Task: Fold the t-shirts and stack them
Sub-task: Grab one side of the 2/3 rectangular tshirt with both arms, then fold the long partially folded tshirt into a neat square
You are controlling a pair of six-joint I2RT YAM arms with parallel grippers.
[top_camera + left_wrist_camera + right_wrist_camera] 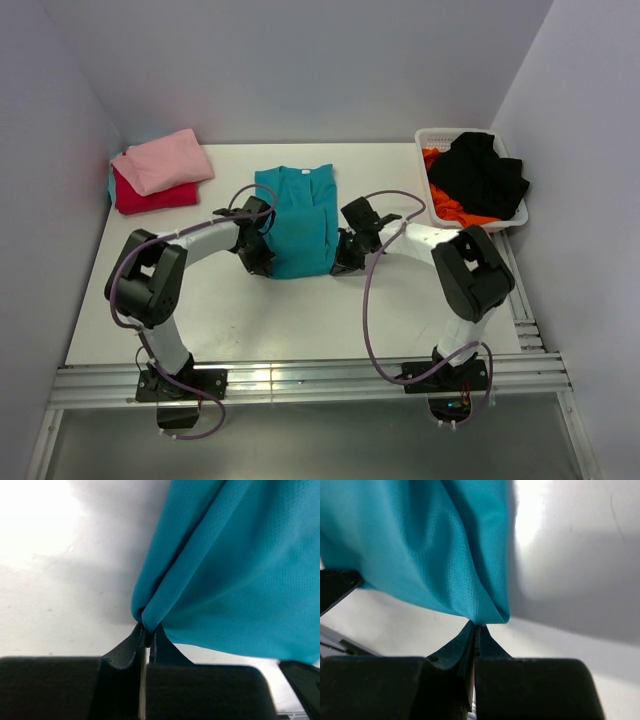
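Holding the teal t-shirt (pixel 298 225) by its two near corners, we have the left pincer (pixel 146 631) pressed together on a bunched tuck of cloth at the garment's lower left. The right pincer (pixel 475 626) pinches the matching corner at the lower right. Both wrist views show fabric gathered between closed tips. The shirt lies in the middle of the worktop (pixel 300 330), collar toward the top of the frame, its sides turned in so that it forms a long strip. At the upper left the pink t-shirt (pixel 162 160) sits folded on the red t-shirt (pixel 150 198). The black t-shirt (pixel 485 172) and orange t-shirt (pixel 452 207) are heaped in the white basket (pixel 430 135) at the upper right. We judge the teal cloth light, thin and limp, a fine mesh knit that drapes and slides on itself, so it will likely sag between our two grips, and a shallow pinch could slip. Corners and hems, where layers double up, look the surest places to take hold, and we should lift both sides evenly to keep the fold square.
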